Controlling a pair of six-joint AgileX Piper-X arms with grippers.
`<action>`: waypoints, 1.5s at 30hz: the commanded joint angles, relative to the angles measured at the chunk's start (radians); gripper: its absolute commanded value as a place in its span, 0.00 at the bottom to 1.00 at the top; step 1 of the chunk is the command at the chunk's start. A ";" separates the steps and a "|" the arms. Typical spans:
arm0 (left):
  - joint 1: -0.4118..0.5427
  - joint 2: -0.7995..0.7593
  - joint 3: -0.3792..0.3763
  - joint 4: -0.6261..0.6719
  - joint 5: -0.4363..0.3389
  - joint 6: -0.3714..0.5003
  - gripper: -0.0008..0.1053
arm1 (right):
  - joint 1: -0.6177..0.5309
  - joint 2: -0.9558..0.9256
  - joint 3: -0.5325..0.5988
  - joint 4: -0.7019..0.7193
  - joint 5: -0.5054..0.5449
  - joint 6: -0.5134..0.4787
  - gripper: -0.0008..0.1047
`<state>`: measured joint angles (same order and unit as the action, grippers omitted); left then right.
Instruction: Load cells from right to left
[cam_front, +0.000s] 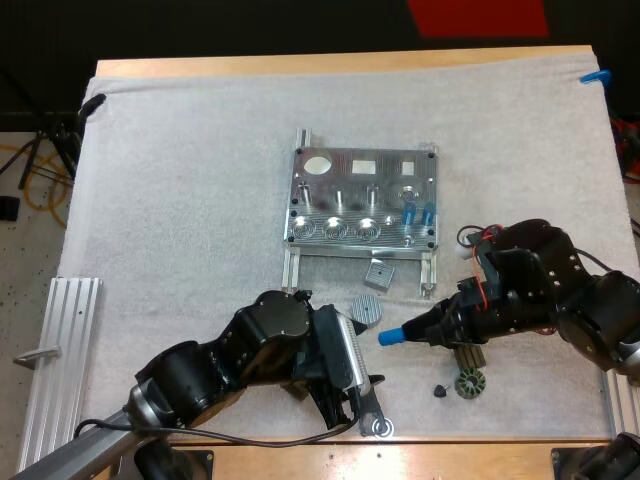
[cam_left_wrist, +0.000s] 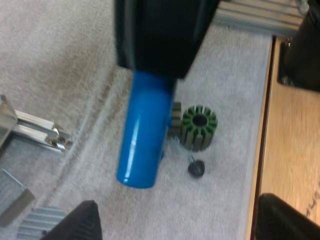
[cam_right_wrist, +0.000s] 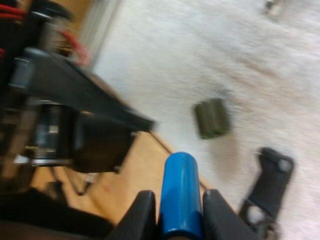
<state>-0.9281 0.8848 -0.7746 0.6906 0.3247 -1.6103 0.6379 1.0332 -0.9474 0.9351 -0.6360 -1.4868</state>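
Left tool (cam_left_wrist: 182, 221) apart; right tool (cam_front: 428, 328) tight on blue cylinder (cam_front: 391, 336), long axis and tip leftward.

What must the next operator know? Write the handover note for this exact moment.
Left gripper: open, holding nothing, high over the mat close to the right gripper.
Right gripper: shut on a blue cylinder, in front of the fixture.
Done: two loaded cylinders stand at the fixture's right end.
Left to do: seat the held cylinder, probably in the next round seat to their left. Three round seats there look empty.
Loose on the mat by the right arm: green ribbed part, small dark part.
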 joint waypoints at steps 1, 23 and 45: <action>-0.003 -0.019 -0.016 0.001 -0.018 -0.016 0.60 | -0.004 0.000 -0.002 0.026 0.036 -0.041 0.01; -0.003 -0.230 -0.045 0.127 -0.403 -0.307 0.60 | -0.004 0.000 -0.041 0.096 0.245 -0.148 0.01; -0.003 -0.262 -0.045 0.270 -0.606 -0.529 0.56 | -0.004 0.264 -0.402 0.315 0.453 -0.390 0.01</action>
<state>-0.9281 0.6283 -0.8117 0.9498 -0.2513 -2.1257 0.6379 1.2938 -1.3291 1.2363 -0.1872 -1.8583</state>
